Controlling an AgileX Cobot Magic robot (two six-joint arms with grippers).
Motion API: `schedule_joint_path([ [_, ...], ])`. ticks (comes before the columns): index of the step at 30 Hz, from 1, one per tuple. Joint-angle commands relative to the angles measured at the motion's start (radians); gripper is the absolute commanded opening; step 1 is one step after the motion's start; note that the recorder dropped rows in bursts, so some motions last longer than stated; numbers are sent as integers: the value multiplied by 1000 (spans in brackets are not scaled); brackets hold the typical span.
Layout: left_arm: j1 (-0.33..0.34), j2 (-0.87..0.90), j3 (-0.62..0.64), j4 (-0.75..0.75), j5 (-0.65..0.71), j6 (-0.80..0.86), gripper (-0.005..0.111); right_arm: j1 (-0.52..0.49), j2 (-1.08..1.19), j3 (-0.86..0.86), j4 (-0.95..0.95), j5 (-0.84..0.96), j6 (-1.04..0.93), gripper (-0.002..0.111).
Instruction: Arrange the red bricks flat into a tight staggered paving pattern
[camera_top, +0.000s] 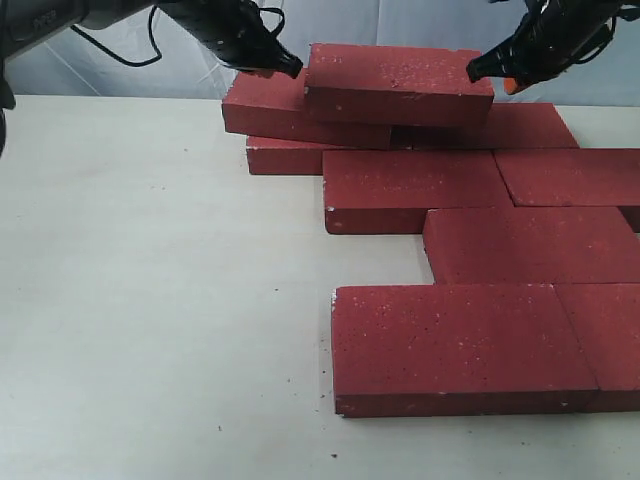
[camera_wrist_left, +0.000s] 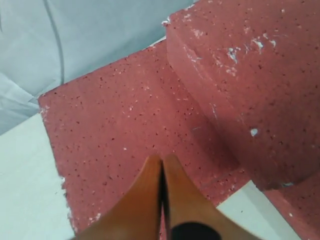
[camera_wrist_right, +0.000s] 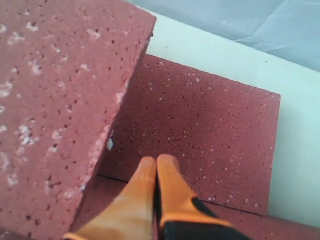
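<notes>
Left gripper (camera_top: 292, 68): orange fingers pressed together with nothing between them. The tip sits at the left short end of the top brick (camera_top: 398, 85). Right gripper (camera_top: 474, 70): likewise closed on nothing, tip at the opposite short end. Neither wrist view resolves whether the tips touch the brick ends; both closed tips show over lower bricks, just beside the raised one.

Top brick rests across the back-row bricks, slightly skewed, not yet in the pattern. Most of the other red bricks (camera_top: 445, 345) lie flat on the white table (camera_top: 150, 300) in staggered rows with mostly tight joints. One back-left brick (camera_top: 285, 157) juts out under the stack.

Handling, as judged:
- Dense, rigid, heavy for these fingers.
- Rough speckled faces should give good friction.
- Corners show white chips, so edges may crumble.
- Probably too wide for one gripper to span.

Best hold: squeeze the two short ends between both arms, low and centred, or push on an end face. Uneven pressure would likely pivot it.
</notes>
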Motion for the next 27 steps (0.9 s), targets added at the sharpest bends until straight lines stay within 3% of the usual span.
schedule_joint_path([
  [1,2,37,-41,-40,18,17,0,-6,11,-9,-6,-31,2,-1],
  [18,0,68,-45,-213,20,54,0,-4,15,-9,193,-23,-95,-1],
  [27,0,70,-70,-280,21,94,0,-4,8,-9,193,-7,-103,-1],
])
